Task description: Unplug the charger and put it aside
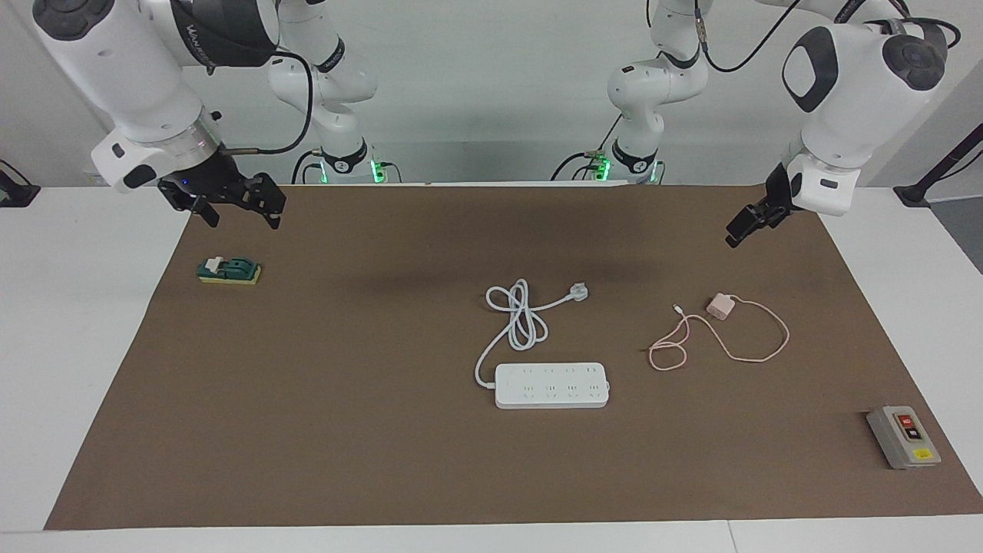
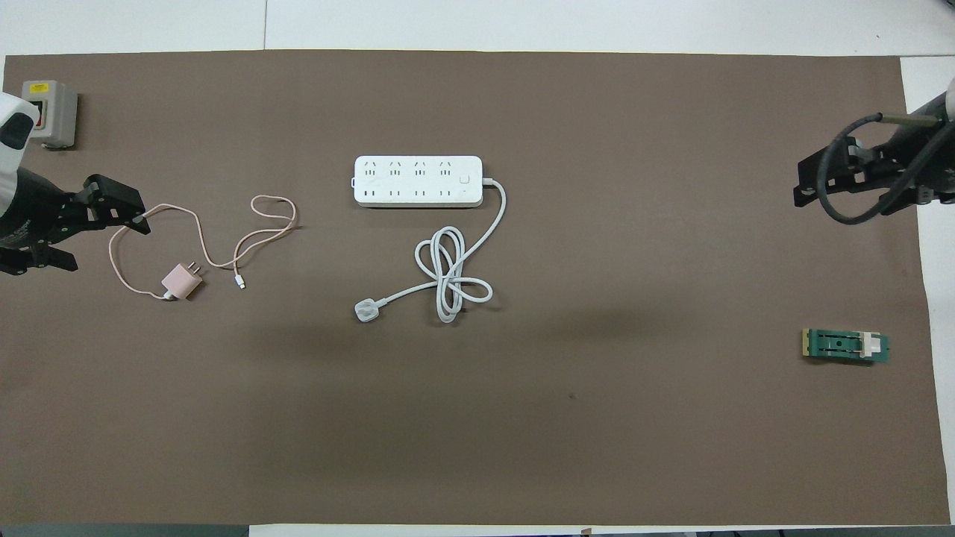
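While both end effectors hang open and empty, the charger [image 2: 181,282] lies unplugged, prongs pointing diagonally away from the robots.

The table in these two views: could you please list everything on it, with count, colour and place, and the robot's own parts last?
Charger: one, pale pink, lying unplugged on the mat toward the left arm's end, its thin pink cable looped beside it.
Power strip: one, white, mid-table, no plug in its sockets; its thick white cord is coiled nearer to the robots.
Button box: one, grey with a red switch and a yellow label, at the left arm's end, farther from the robots than the charger.
Green block: one, green with a white part on a yellow base, at the right arm's end.
Mat: one, brown, covering the white table.
Left gripper: black, raised above the mat's edge near the charger, empty.
Right gripper: black, open, raised above the green block's end, empty.
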